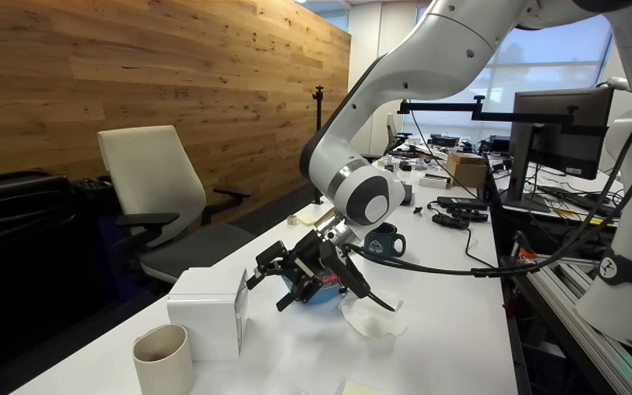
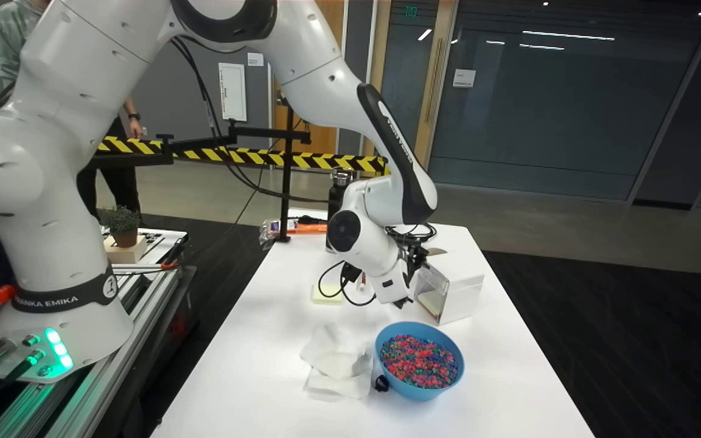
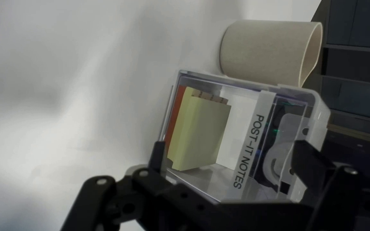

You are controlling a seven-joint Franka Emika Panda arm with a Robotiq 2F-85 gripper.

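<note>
My gripper (image 1: 267,294) stands open, its black fingers (image 3: 157,157) spread wide with nothing gripped between them. It points down and sideways at a white box (image 1: 206,312) with a clear front. In the wrist view the box's label (image 3: 249,141) reads "POST-IT NOTES", and yellow sticky notes (image 3: 201,131) with an orange-red one (image 3: 173,122) are visible through the clear plastic. The fingertips frame the box front; whether they touch it I cannot tell. Beside the box is a beige cup (image 3: 262,51). In an exterior view the arm's wrist hides most of the gripper near the box (image 2: 463,292).
A blue bowl (image 2: 420,392) of colourful beads sits beneath and behind the gripper, near crumpled white paper (image 2: 338,356). A dark mug (image 1: 383,241) stands beyond the wrist. Farther off are a black bottle (image 2: 337,188), a yellow note pad (image 2: 326,295) and a black stand (image 2: 288,176).
</note>
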